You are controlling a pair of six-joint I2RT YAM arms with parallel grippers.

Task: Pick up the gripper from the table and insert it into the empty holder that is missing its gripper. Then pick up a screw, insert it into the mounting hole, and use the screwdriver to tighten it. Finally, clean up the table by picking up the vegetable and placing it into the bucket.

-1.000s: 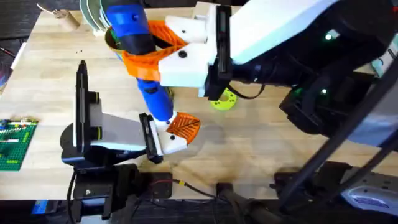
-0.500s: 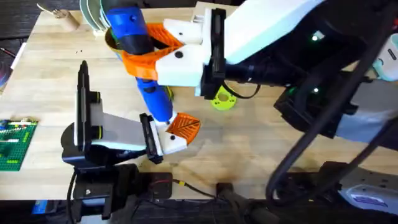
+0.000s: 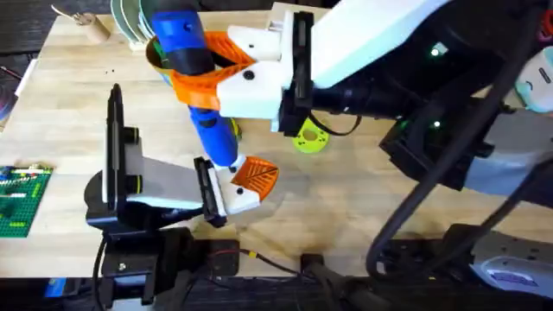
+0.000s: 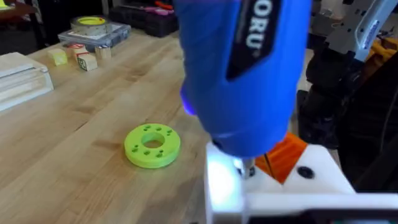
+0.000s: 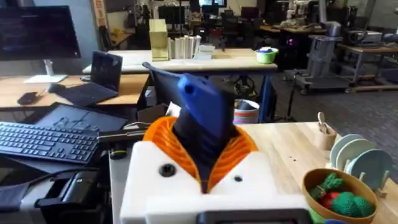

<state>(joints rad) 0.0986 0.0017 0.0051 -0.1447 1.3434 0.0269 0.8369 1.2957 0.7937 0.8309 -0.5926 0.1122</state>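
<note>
At centre-left of the overhead frame, our right fingers (image 3: 203, 73) grip the screwdriver (image 3: 197, 82); can't tell if the left fingers are open or closed. We risk the bit slipping if tilted.

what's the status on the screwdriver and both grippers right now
Right gripper shut on the screwdriver, bit down at the left gripper. Left fingers: can't tell. Lime-green disc sits beside, not in the way.

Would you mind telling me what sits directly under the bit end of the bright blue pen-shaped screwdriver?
The blue screwdriver points down onto a white block with an orange tip, the left gripper's finger. The bit's tip and any screw are covered.
</note>
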